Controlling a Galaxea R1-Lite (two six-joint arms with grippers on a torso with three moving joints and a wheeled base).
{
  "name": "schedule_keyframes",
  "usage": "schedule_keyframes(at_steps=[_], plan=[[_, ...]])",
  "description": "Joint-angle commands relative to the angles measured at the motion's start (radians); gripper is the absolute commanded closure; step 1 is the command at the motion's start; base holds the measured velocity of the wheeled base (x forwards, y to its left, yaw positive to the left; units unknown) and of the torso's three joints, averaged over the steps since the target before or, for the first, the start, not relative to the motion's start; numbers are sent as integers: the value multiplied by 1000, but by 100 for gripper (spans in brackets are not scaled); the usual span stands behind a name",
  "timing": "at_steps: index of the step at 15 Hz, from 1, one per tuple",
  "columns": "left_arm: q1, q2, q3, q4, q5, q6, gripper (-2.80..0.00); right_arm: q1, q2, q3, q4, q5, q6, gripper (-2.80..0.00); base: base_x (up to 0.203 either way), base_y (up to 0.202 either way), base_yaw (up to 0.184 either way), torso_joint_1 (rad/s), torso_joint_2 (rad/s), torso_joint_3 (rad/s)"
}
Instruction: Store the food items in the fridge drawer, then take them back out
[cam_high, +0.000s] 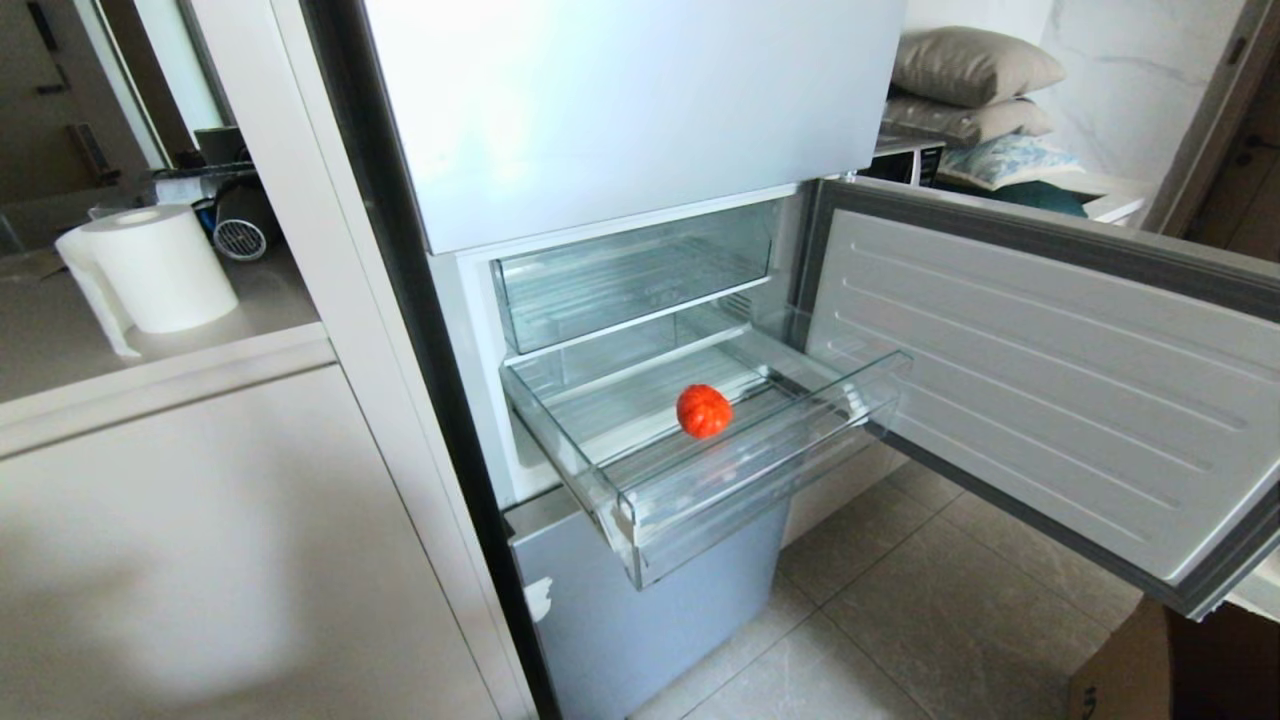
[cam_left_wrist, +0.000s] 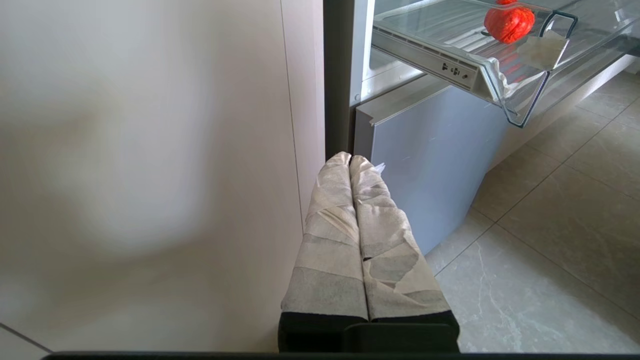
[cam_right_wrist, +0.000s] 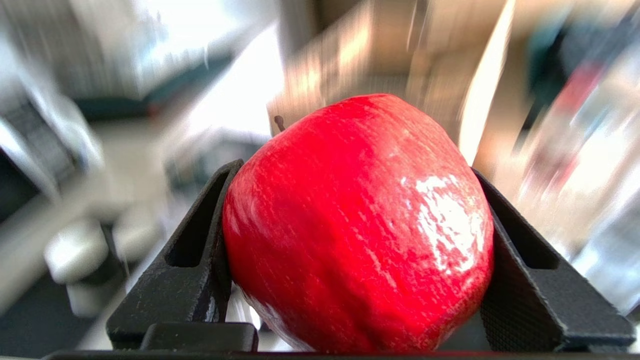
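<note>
The fridge (cam_high: 620, 100) has its middle door (cam_high: 1050, 380) swung open to the right. Its clear fridge drawer (cam_high: 700, 500) is pulled out, and a small red-orange round fruit (cam_high: 704, 410) lies on its ribbed floor. The left wrist view shows the same fruit (cam_left_wrist: 508, 23) and the drawer's corner (cam_left_wrist: 520, 85). My right gripper (cam_right_wrist: 355, 170) is outside the head view. Its black jaws are shut on a glossy red apple (cam_right_wrist: 357, 225), with blurred surroundings behind. My left gripper (cam_left_wrist: 350, 160) is shut and empty. It is parked low beside the fridge's bottom front.
A shorter clear bin (cam_high: 630, 275) sits above the drawer. Beige cabinets (cam_high: 200, 550) stand left of the fridge, with a paper towel roll (cam_high: 155, 265) on the counter. Pillows (cam_high: 970, 65) lie behind the open door. A cardboard box (cam_high: 1170, 670) is on the tiled floor at lower right.
</note>
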Motion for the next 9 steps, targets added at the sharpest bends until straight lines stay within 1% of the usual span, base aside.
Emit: schedule_keyframes(at_steps=[1, 2, 3, 6, 9], plan=[[1, 0, 0, 0, 0, 0, 0, 17, -238, -5, -2, -30, 5, 0, 0, 0, 0, 0, 0, 0], [1, 0, 0, 1, 0, 0, 0, 73, -262, -7, 4, -37, 3, 0, 0, 0, 0, 0, 0, 0], [1, 0, 0, 0, 0, 0, 0, 167, -273, -11, 23, -42, -4, 0, 0, 0, 0, 0, 0, 0], [1, 0, 0, 0, 0, 0, 0, 534, -297, -11, 140, -85, -56, 0, 0, 0, 0, 0, 0, 0], [1, 0, 0, 0, 0, 0, 0, 879, -269, 26, 208, -129, -81, 0, 0, 0, 0, 0, 0, 0]])
